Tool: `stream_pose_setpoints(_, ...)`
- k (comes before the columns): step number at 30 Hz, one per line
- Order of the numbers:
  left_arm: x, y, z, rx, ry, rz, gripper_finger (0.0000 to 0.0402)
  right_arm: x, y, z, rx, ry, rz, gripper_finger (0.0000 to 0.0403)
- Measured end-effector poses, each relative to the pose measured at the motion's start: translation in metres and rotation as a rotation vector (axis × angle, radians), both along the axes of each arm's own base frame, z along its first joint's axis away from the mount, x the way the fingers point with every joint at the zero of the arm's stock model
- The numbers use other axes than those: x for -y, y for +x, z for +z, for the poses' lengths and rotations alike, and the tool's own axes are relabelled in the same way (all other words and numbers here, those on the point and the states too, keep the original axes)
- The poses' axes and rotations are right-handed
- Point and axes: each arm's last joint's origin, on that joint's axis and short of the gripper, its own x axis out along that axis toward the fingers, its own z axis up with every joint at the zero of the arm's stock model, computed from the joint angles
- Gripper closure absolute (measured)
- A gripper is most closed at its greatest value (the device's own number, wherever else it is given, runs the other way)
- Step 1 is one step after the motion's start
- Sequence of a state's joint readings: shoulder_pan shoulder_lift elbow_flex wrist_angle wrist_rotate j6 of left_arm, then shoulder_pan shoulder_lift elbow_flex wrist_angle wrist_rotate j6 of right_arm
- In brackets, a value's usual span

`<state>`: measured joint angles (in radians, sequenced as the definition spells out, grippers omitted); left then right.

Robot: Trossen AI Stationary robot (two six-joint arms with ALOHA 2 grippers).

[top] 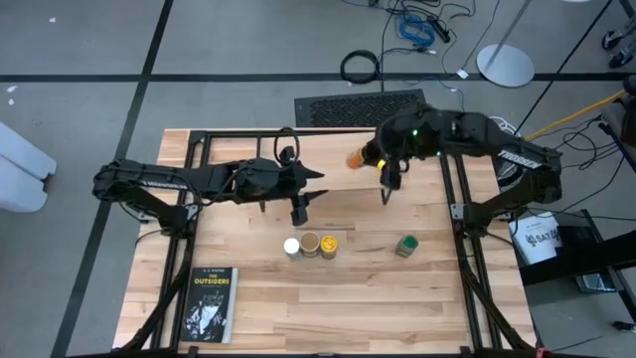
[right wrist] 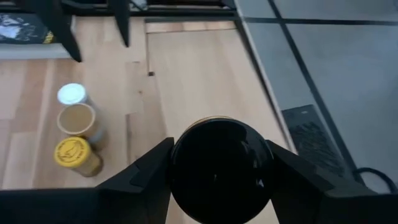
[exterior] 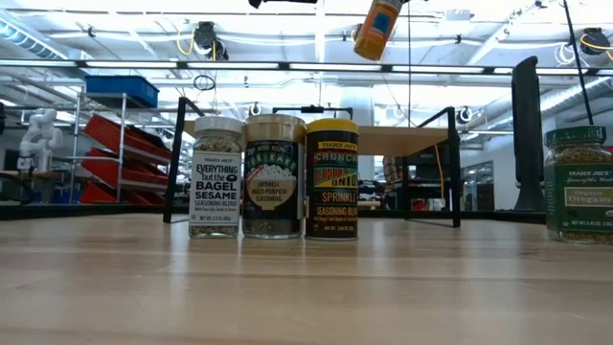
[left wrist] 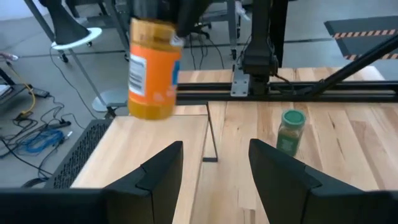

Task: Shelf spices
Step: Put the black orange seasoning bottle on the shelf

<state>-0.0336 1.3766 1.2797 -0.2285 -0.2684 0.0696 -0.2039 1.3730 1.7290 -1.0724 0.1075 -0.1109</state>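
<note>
Right pincer (right wrist: 217, 180): clamped on the black-lidded jar (right wrist: 219, 165), one finger on each side of the lid; in the high view it sits near the far edge of the surface, right of centre.
Black-lidded jar: orange body, held tilted in the air above the shelf (exterior: 407, 139); not touching the plank in the low view, where only its lower body shows at the top edge of the picture.
Left pincer (left wrist: 211, 165): fingers apart with nothing between them; in the high view it hangs over the middle of the surface (top: 397, 298), just behind the row of three jars.
Shelf: light plank on thin black wire legs, standing toward the far edge of the surface; its top is bare in the low view.
Row of three: white-lidded jar (top: 292, 247), tan-lidded jar (top: 310, 244) and yellow-lidded jar (top: 329, 245) stand upright, side by side and touching or nearly so, near the centre of the surface.
Green-lidded jar (top: 406, 245): upright, alone, well apart to the right of the row, nearer the right rail.
Book (top: 210, 303): lies flat at the near-left corner, close to the near edge, well apart from the jars.
Open room: bare wood between the row and the green-lidded jar, between the row and the near edge, and between the shelf and the row.
Edges: black rails run along the left, right and far sides of the surface; the floor beyond the far edge carries a dark mat (top: 360, 107) and loose cables (top: 417, 28).
</note>
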Motion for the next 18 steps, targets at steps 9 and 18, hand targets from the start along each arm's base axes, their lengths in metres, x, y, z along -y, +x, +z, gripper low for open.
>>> stream_pose_setpoints(9,-0.001,-0.018,0.015,0.032,0.015,-0.001,0.021,0.026,0.001,0.013,-0.047,-0.042,-0.041,0.0199)
stream_pose_setpoints(18,-0.001,-0.031,0.021,0.021,0.016,-0.002,0.021,0.052,0.04,0.002,-0.122,-0.015,0.021,0.0199)
